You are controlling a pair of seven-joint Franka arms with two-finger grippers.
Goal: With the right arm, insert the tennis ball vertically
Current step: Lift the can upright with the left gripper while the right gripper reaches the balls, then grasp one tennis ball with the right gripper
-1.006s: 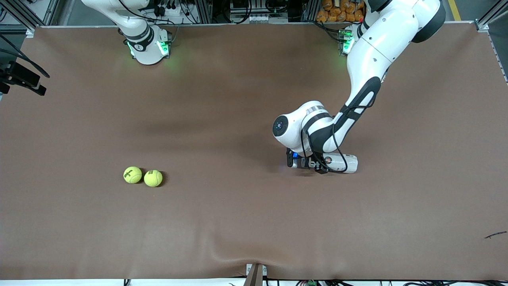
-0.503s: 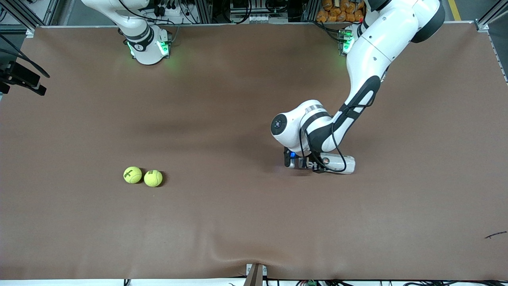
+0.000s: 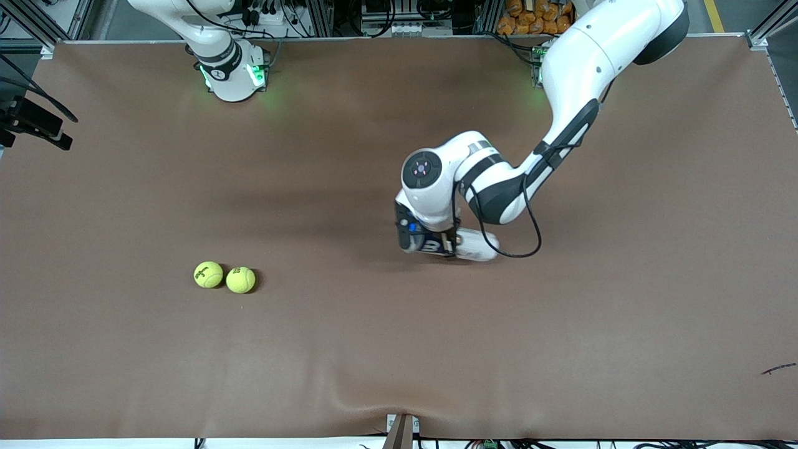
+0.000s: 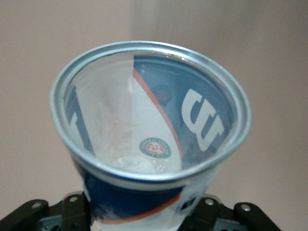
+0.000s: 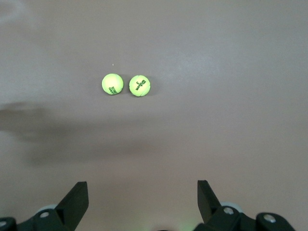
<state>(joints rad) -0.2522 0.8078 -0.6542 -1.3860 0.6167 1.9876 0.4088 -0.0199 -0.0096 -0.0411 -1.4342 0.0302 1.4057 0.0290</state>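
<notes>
can lifted, tilted | left pincer pinching can | right pincer spread

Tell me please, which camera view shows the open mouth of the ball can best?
The left wrist view: it looks straight into the can, showing its metal rim and empty inside, held by the left gripper. The front view shows only the can's side under the left arm. The right wrist view shows none of it.

Yellow-green tennis balls, blue-and-white orange-striped clear can, brown table.
</notes>
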